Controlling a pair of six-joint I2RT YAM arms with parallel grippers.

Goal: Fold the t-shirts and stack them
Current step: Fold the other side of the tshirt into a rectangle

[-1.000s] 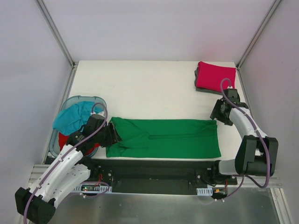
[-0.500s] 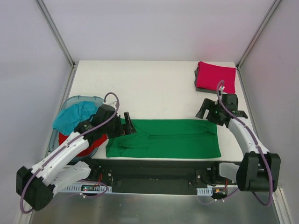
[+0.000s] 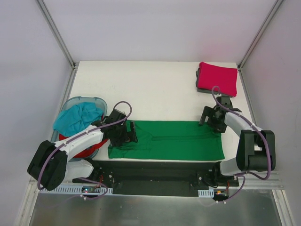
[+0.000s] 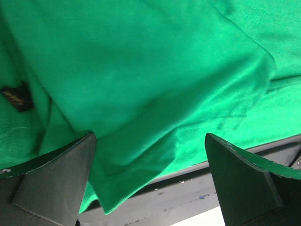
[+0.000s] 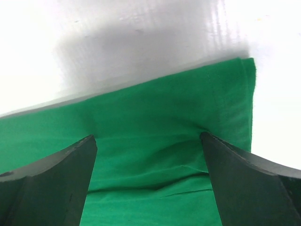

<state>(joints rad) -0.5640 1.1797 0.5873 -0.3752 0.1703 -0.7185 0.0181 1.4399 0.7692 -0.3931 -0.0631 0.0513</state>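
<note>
Top view: fixed, high behind the arm bases, looking down and forward over the whole white table (image 3: 155, 89).
Left wrist view: very close, facing down between the left gripper's fingers (image 4: 51, 183) onto the green t-shirt (image 4: 141, 70), at its near edge.
Right wrist view: very close, facing down between the right gripper's fingers (image 5: 47, 183) onto a shirt corner and bare table.
Shared: the green t-shirt shows in all three; the wrist views cover opposite ends.

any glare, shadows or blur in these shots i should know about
Right wrist: glare washes out the white table at the top right, and a soft shadow lies on it along the green t-shirt edge. Left wrist: the shirt nearly fills the frame, slightly soft, darker under its fold. Top external: evenly lit, sharp.
</note>
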